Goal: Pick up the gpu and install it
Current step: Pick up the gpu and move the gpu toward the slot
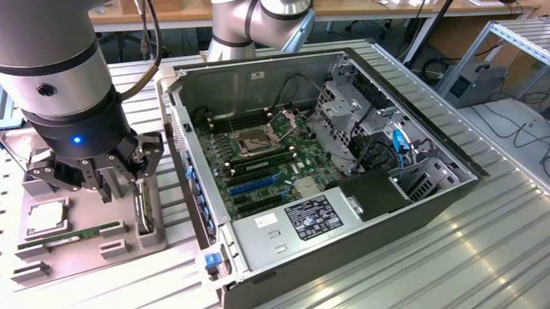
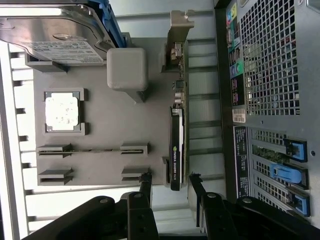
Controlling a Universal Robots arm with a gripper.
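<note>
The gpu (image 2: pixel 177 145) is a thin black card with a silver bracket (image 2: pixel 180 27) at one end. It stands on edge in a slot of the grey parts tray (image 2: pixel 115 100). In the exterior view the gpu (image 1: pixel 148 207) is at the tray's edge nearest the computer case. My gripper (image 2: pixel 170 184) hangs over the card's black end, open. One finger is on each side of the card with a gap to it, and nothing is held. In the exterior view my gripper (image 1: pixel 122 187) is low over the tray (image 1: pixel 82 248).
The tray also holds a hard drive (image 2: pixel 55 35), a CPU (image 2: pixel 62 112) and a narrow RAM stick (image 2: pixel 92 149). The open computer case (image 1: pixel 344 161) lies at the exterior view's right of the tray, with its motherboard slots (image 1: pixel 254 183) exposed. The case's rear panel (image 2: pixel 270 60) is close beside the gpu.
</note>
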